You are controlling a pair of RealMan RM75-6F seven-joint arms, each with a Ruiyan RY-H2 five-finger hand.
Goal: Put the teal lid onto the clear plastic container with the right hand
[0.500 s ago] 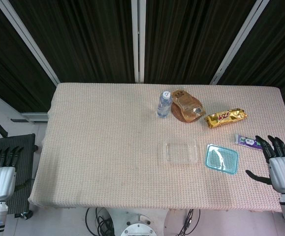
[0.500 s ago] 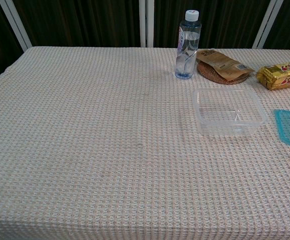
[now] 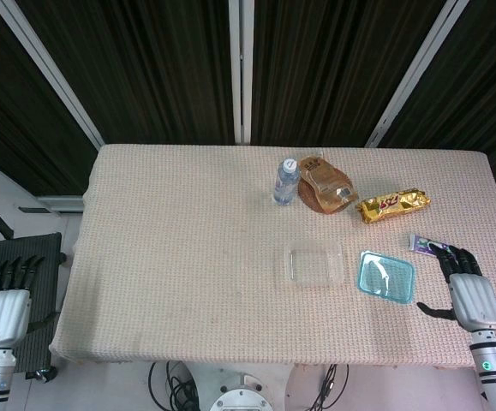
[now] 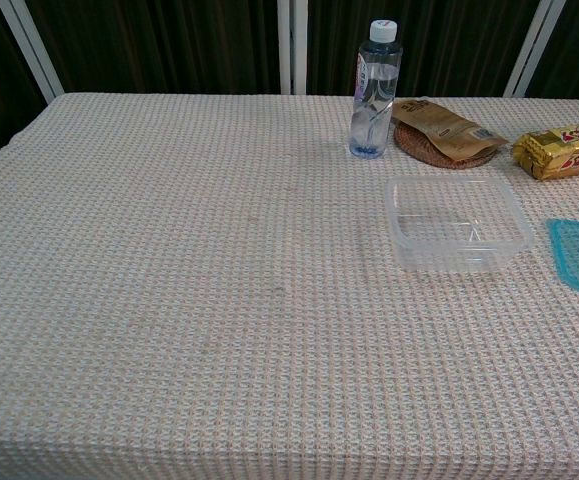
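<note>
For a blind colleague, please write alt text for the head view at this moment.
The right hand, open, hovers at the table's right edge beside a teal lid lying flat next to an empty clear plastic container. Behind them stand a water bottle, a brown pouch and a gold snack pack; the left hand hangs off the table.
</note>
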